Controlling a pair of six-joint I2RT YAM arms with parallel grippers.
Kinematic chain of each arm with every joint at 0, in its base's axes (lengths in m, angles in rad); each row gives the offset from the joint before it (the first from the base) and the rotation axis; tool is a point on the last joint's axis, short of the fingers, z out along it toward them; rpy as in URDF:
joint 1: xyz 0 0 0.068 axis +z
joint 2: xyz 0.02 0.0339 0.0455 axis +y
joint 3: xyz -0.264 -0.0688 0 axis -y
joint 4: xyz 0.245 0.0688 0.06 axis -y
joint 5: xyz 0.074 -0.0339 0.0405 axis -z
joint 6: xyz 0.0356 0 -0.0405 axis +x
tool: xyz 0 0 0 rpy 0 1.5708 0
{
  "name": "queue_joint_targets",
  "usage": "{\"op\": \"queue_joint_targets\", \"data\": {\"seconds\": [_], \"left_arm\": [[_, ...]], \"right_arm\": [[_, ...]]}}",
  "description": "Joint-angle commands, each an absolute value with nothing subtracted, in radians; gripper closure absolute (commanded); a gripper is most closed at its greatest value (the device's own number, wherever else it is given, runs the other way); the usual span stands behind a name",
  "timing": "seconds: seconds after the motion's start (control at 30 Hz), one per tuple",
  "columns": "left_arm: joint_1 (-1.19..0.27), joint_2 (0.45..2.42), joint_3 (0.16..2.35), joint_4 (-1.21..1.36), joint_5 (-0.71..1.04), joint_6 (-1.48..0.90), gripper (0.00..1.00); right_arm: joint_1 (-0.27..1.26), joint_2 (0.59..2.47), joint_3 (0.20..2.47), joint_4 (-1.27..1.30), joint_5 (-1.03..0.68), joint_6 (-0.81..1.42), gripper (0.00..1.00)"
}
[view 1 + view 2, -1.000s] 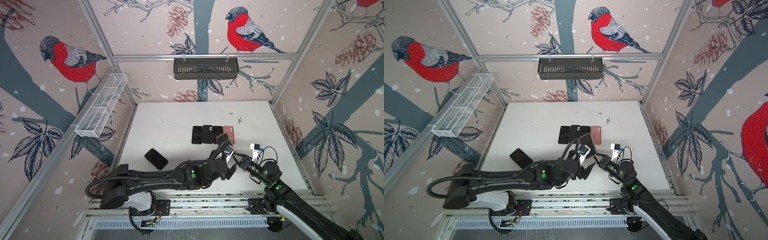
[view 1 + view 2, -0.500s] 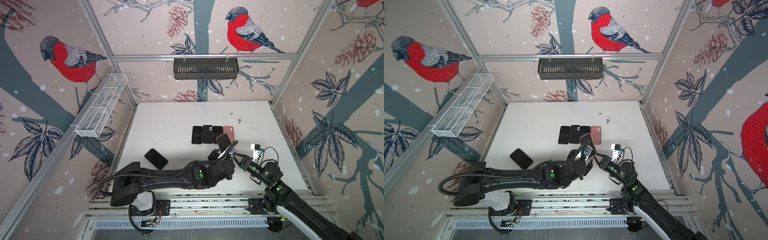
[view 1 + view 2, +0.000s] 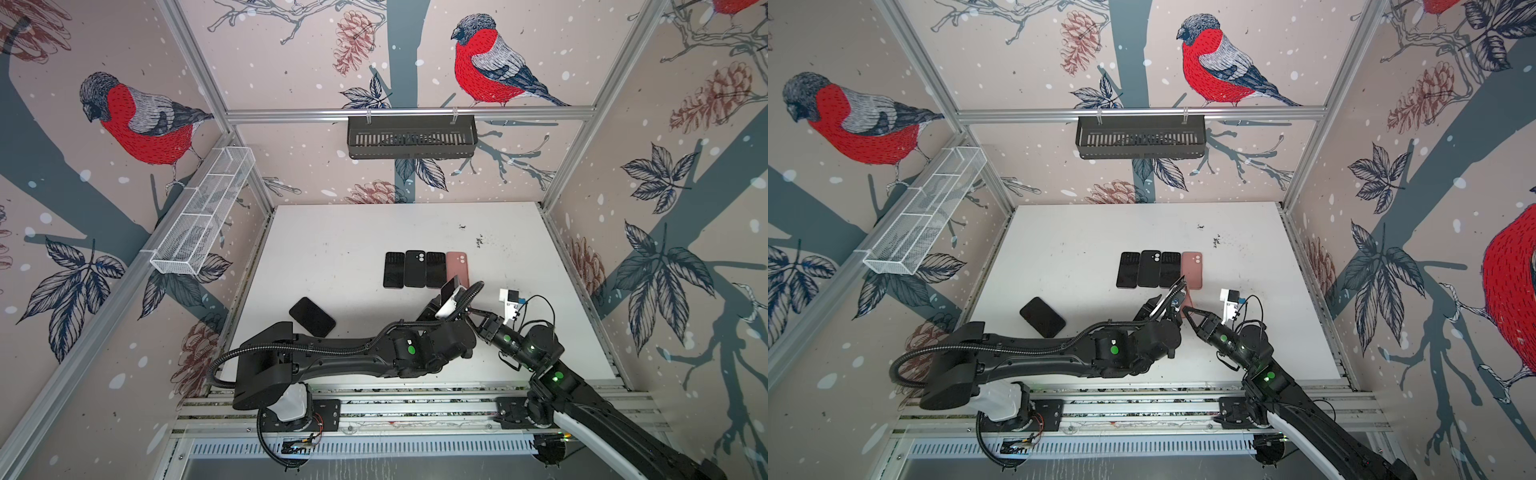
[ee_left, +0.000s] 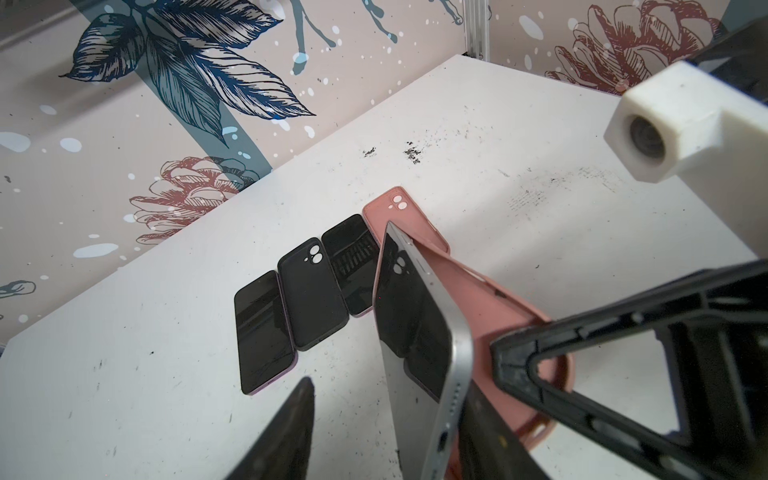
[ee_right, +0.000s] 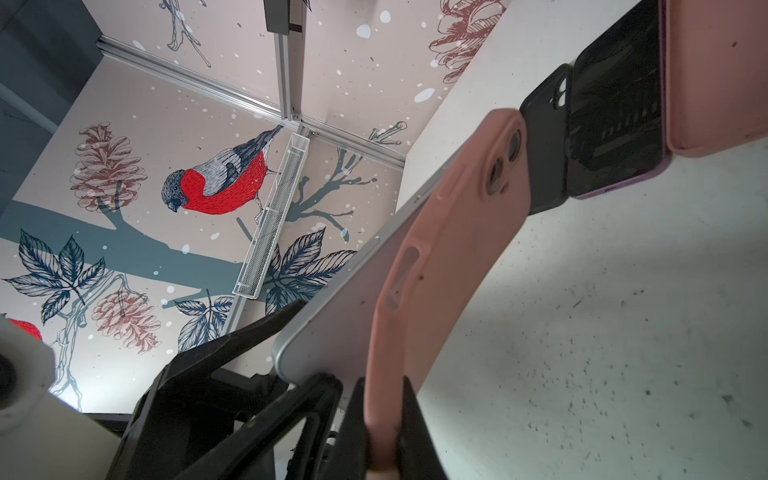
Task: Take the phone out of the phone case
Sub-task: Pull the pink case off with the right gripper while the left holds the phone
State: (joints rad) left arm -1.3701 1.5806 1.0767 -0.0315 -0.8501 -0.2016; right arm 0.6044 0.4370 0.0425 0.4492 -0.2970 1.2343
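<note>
Pink case [image 5: 436,249] is pinched at its rim by your right hand [image 5: 382,399], raised over the bench [image 3: 332,249] near the front edge, right of centre. Your phone [image 4: 415,324] leans out of it, top end seated, lower end clear, and your left hand [image 4: 390,386] straddles that lower end, fingers [image 4: 291,432] apart, a gap showing on the screen side.

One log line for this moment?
right gripper: shut on pink case | left gripper: open around phone | phone: port end free, camera end in case

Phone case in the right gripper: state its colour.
The phone case is pink, clearest in the right wrist view.
</note>
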Motion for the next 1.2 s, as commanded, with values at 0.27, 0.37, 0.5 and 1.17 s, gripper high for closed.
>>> {"op": "queue_joint_targets", "data": {"seconds": [0.27, 0.37, 0.5, 1.17], "left_arm": [[-1.369, 1.585, 1.06, 0.051, -0.777, -0.14, 0.86], [-1.371, 1.562, 1.049, 0.054, -0.764, -0.126, 0.93], [-1.392, 1.528, 1.044, 0.028, -0.775, -0.074, 0.94], [-1.516, 1.135, 0.745, 0.086, -1.092, 0.155, 0.99]], "right_arm": [[0.609, 0.423, 0.026, 0.525, -0.315, 1.243, 1.0], [0.609, 0.409, 0.025, 0.502, -0.312, 1.241, 1.0], [0.609, 0.383, 0.017, 0.443, -0.293, 1.239, 1.0], [0.609, 0.247, -0.075, 0.282, -0.216, 1.284, 1.0]]}}
